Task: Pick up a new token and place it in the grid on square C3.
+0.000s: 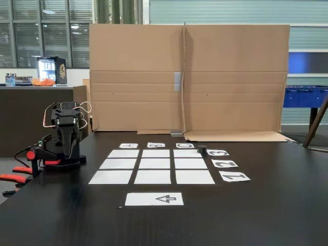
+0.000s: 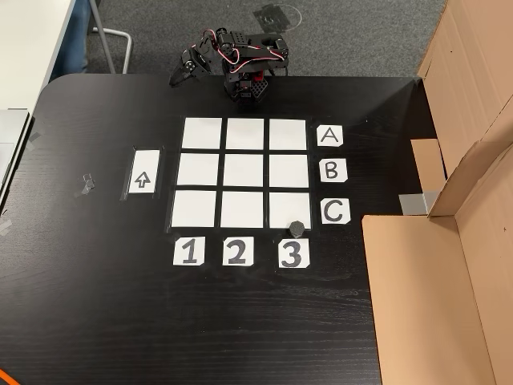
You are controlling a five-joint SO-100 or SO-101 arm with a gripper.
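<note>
Folded back on its base at the table's edge, the arm keeps its gripper (image 2: 180, 72) off to one side of the grid (image 2: 244, 172), pointing away from it in the top-down fixed view; its jaws are closed. In the low fixed view the arm (image 1: 64, 136) sits at the left, beside the grid.

The token (image 2: 295, 228) is a small, short black cylinder, much smaller than one square. It sits at the outer edge of square C3 (image 2: 288, 207), straddling the dark gap between that square and the "3" label (image 2: 292, 253). In the low fixed view the token (image 1: 202, 149) stands upright just beside the "3" label, at the far right corner of the grid.

All nine white squares are otherwise bare. Token and gripper are well apart, at opposite sides of the grid. A white sheet with an arrow (image 2: 143, 175) lies beside the grid.
</note>
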